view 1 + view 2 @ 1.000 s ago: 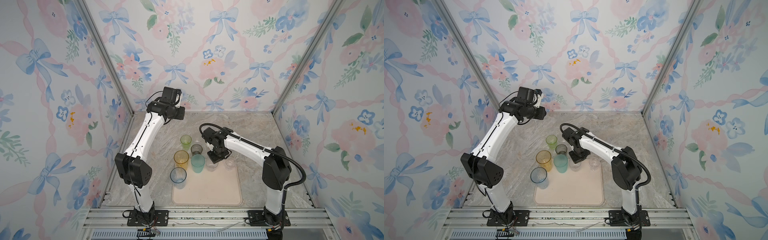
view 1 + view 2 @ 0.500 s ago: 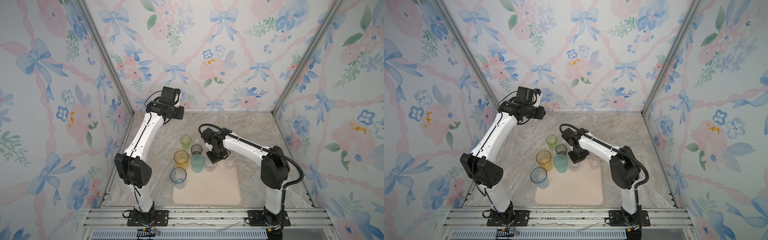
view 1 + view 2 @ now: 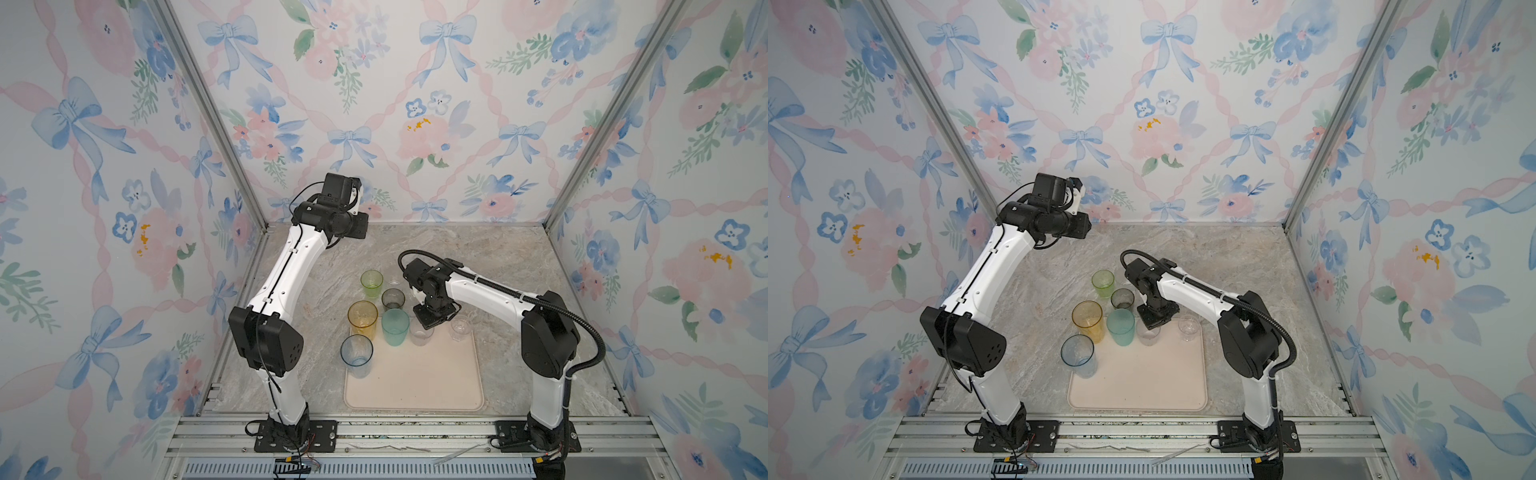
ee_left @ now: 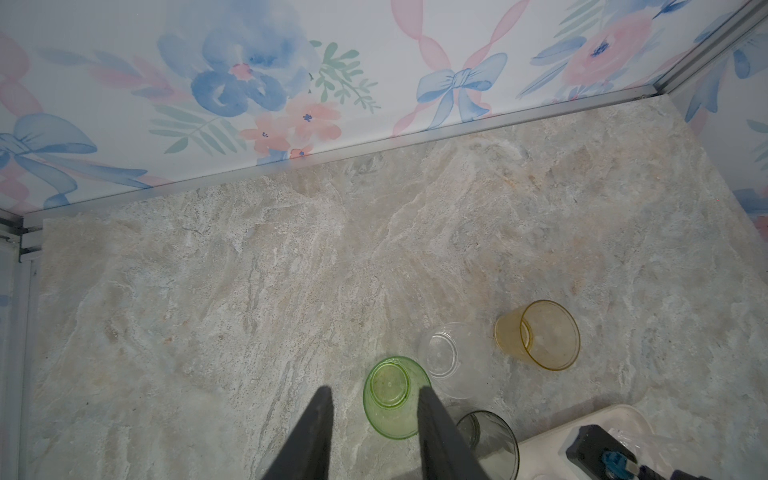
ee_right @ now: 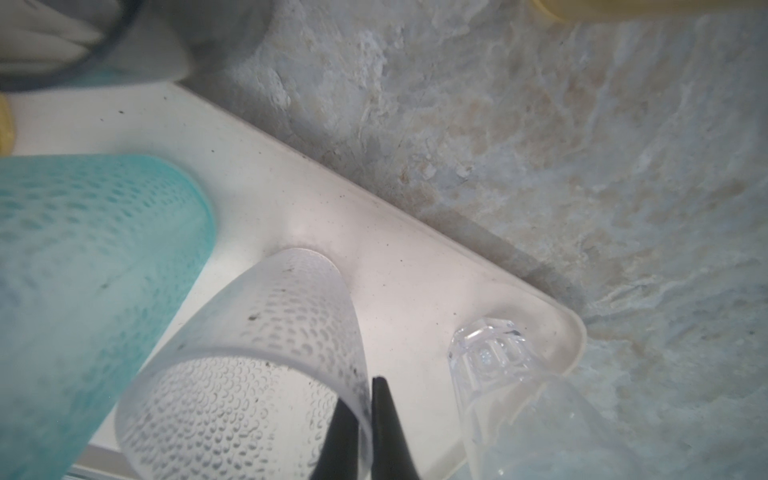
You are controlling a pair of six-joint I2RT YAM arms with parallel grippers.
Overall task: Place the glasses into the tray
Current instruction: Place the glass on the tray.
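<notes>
frosted tumbler set-down at tray's far edge

right fingers (image 5: pixel 388 436) pinched shut on the wall of the frosted white tumbler (image 5: pixel 257 332), one inside the rim, one outside. tumbler upright, base apparently down on the tray (image 3: pixel 415 386) floor, close to the far rim, just below centre of a top view. likely step: release. best done by opening only enough to free the wall, then lifting straight up with no sideways drag; light and easy to tip. worth checking for a flat base before letting go, contact not fully clear.

tight spot: teal tumbler (image 3: pixel 395 328) just beside on the left, small clear glass (image 3: pixel 460 328) near on the right by the tray's far right corner. risk of clipping either on the way out.

left fingers (image 4: pixel 307 436) parted, holding nothing, raised at upper left of the surface (image 3: pixel 478 257) near the back wall, well apart from the glasses.

left to move, on the surface above the tray: lime green tumbler (image 3: pixel 371 282), smoky grey tumbler (image 3: pixel 393 299), tall amber tumbler (image 3: pixel 363 318), plus another clear glass (image 4: pixel 440 353) and short amber tumbler (image 4: pixel 540 332) in the left wrist view. pale blue tumbler (image 3: pixel 356 351) at the tray's left edge, inside or outside cannot tell.
</notes>
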